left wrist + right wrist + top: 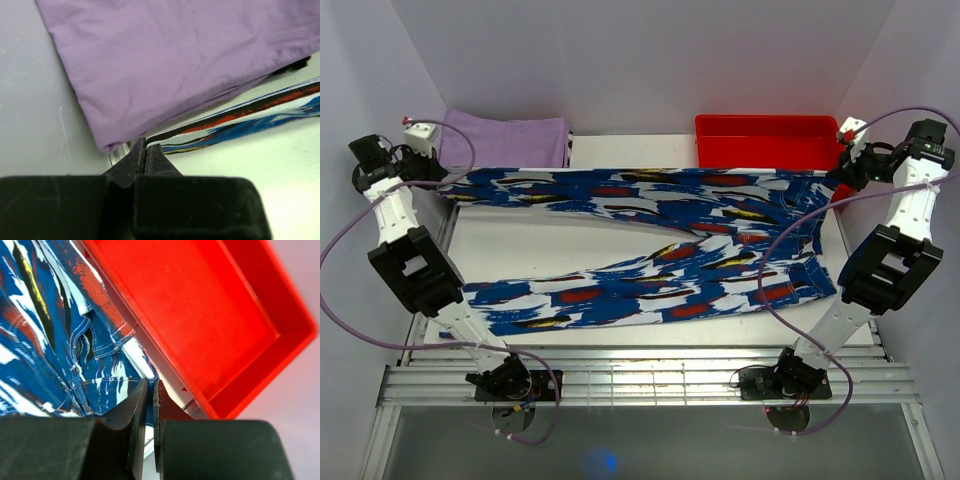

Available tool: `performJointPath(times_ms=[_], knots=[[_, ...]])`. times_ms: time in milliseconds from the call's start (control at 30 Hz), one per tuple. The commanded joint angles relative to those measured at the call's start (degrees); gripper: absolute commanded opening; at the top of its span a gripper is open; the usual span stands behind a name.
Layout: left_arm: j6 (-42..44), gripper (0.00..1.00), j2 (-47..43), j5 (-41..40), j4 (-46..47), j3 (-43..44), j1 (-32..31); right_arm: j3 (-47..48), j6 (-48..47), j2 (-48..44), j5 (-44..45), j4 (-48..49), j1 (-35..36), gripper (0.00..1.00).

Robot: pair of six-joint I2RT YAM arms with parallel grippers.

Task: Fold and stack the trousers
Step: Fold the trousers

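Top external view: the trousers [650,295] are opened in a sideways V over the white table [540,240], waist to the right, one leg held up along the back and the other lying nearer the arm bases. The left gripper [438,172] sits at the far leg's hem, jaws pressed together on the cloth. The right gripper [838,178] is pinched at the waistband corner, seemingly on the fabric's edge.

The step looks like folding the far leg over the near one. To do it well, both ends should stay raised together and travel level toward the bases, so hem meets hem.

The surface is smooth and pale, walled on three sides. A folded purple cloth [505,140] and a red bin [770,118] crowd the back edge, just beside the trousers.
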Motion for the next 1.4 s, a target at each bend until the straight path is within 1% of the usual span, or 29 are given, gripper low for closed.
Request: performJointPath(times_ms=[0, 100, 200, 233, 300, 333, 367, 400, 433, 467, 500, 533, 567, 600, 633, 667, 700, 733, 800, 867, 933, 1000, 1067, 1100, 1133, 1233, 1267, 1333, 1367], knots=[[-0.03, 0.0, -8.81, 0.73, 5.78, -2.12, 7.03, 0.85, -1.64, -5.87, 1.06, 6.39, -5.34, 0.08], [2.07, 0.0, -12.24, 3.2, 4.2, -5.9, 9.14, -1.35, -2.26, -8.5, -1.14, 5.34, -7.1, 0.08], [5.59, 0.0, -16.81, 6.53, 3.31, -11.87, 11.95, -6.09, -8.74, -12.11, -2.2, 1.05, -8.86, 0.08], [7.51, 0.0, -17.95, 7.41, 2.97, -13.62, 13.79, -7.93, -13.12, -13.33, -2.2, -0.1, -9.56, 0.08], [11.99, 0.0, -21.64, 10.3, -0.63, -18.88, 15.73, -14.78, -18.06, -17.02, -1.06, -1.69, -10.26, 0.08], [17.58, 0.0, -22.96, 10.93, -2.03, -21.0, 17.57, -17.59, -22.78, -18.69, 0.08, -2.48, -11.05, 0.08], [19.73, 0.0, -24.45, 11.28, -3.35, -23.55, 18.81, -23.53, -25.61, -21.58, 0.78, -2.84, -11.67, 0.08], [22.53, 0.0, -27.34, 11.55, -4.32, -28.71, 20.21, -26.72, -27.9, -23.0, 1.66, -2.75, -12.2, 0.08], [26.13, 0.0, -28.76, 12.34, -5.81, -31.28, 22.83, -29.71, -30.1, -24.32, 2.45, -2.93, -13.16, 0.08], [34.78, 0.0, -30.08, 12.52, -9.13, -33.83, 24.34, -35.4, -33.6, -26.59, 4.2, -3.01, -13.6, 0.08], [38.69, 0.0, -32.27, 12.43, -10.47, -39.16, 25.92, -38.33, -35.99, -27.66, 5.35, -3.71, -14.22, 0.08], [42.65, 0.0, -33.25, 12.26, -12.05, -41.65, 29.59, -41.23, -38.88, -28.63, 6.49, -4.68, -15.01, 0.08], [52.69, 0.0, -33.86, 11.91, -16.5, -43.94, 31.46, -44.04, -42.31, -30.55, 8.59, -4.6, -15.54, 0.08], [57.84, 0.0, -34.31, 11.38, -18.46, -46.23, 33.48, -49.29, -44.43, -31.27, 9.48, -4.68, -16.76, 0.08], [62.59, 0.0, -34.48, 10.16, -19.96, -50.34, 37.32, -51.78, -46.54, -31.97, 10.54, -4.51, -17.38, 0.08], [70.12, 0.0, -34.4, 9.01, -21.28, -52.29, 38.93, -54.15, -49.43, -33.37, 12.11, -3.2, -18.0, 0.08], [73.33, 0.0, -34.14, 7.79, -21.47, -54.05, 40.42, -57.75, -50.76, -33.73, 12.91, -2.58, -18.87, 0.08], [75.88, 0.0, -33.18, 6.9, -21.3, -56.59, 43.05, -59.0, -51.56, -34.08, 13.62, -1.97, -19.23, 0.08], [80.63, 0.0, -31.77, 4.62, -20.59, -57.85, 44.91, -60.41, -52.18, -34.0, 14.68, -0.39, -19.76, 0.08], [81.36, 0.0, -29.66, 4.08, -20.42, -57.33, 46.06, -60.95, -52.45, -32.95, 15.2, -0.12, -19.76, 0.08], [79.53, 0.0, -29.13, 5.48, -20.5, -55.93, 46.33, -61.03, -51.66, -32.6, 14.94, 1.02, -19.76, 0.08], [79.07, 0.0, -29.82, 8.11, -23.57, -53.11, 46.24, -60.68, -52.01, -32.16, 15.03, 0.24, -19.76, 0.08], [82.93, 0.0, -31.31, 7.69, -27.43, -52.93, 46.24, -61.03, -53.15, -32.07, 15.64, 0.24, -19.76, 0.08], [84.94, 0.0, -32.02, 5.25, -27.71, -53.97, 46.33, -61.29, -53.24, -31.98, 15.91, 0.5, -19.76, 0.08], [87.23, 0.0, -32.98, 3.92, -27.1, -55.29, 46.33, -61.47, -53.06, -31.8, 16.08, 1.28, -19.76, 0.08], [88.3, 0.0, -35.8, -1.08, -22.1, -61.09, 46.24, -61.39, -52.54, -30.41, 16.96, 1.12, -19.76, 0.08], [88.13, 0.0, -36.24, -2.06, -19.74, -62.23, 46.33, -61.12, -51.67, -29.96, 17.22, 1.2, -19.76, 0.08], [88.22, 0.0, -36.25, -4.52, -18.23, -64.7, 46.33, -59.72, -49.82, -28.21, 17.23, 1.38, -19.76, 0.08], [86.3, 0.0, -35.9, -4.36, -16.65, -64.79, 46.24, -58.67, -47.64, -27.33, 16.88, 0.51, -19.76, 0.08]])
